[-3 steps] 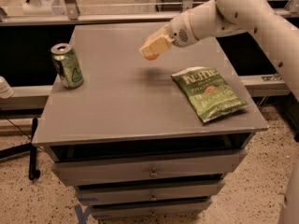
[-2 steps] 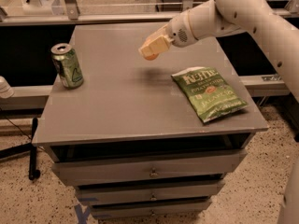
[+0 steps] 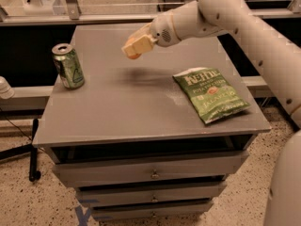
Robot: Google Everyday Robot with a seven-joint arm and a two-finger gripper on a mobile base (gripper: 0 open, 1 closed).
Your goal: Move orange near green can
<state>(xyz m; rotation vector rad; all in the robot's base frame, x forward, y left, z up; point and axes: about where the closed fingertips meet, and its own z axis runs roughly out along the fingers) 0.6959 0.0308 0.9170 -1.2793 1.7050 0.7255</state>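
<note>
In the camera view, the gripper (image 3: pixel 133 50) hung in the air above the back half of the table (image 3: pixel 122 112), around 12 o'clock from the top's centre. The arm (image 3: pixel 221 13) reached in from the 2 o'clock side. Its jaws were clamped on the orange (image 3: pixel 134 56), of which only a sliver showed beneath the pale fingers. The fruit was therefore off the surface, with a soft shadow on the top below it. The can (image 3: pixel 68 66) stood upright near the table's 9 o'clock edge, at about 8 o'clock from the gripper and well apart from it. The bag (image 3: pixel 210 94) lay flat at about 3 o'clock, out of the way of any path between them. Judging by this, the carry was the step in hand: the grasp was done, the placing was not. The next move would call for travel toward 8 o'clock and a descent to the bare top just beside the can. It would have to stop short of the can so as not to knock it, and release low so the round fruit did not roll off.
</note>
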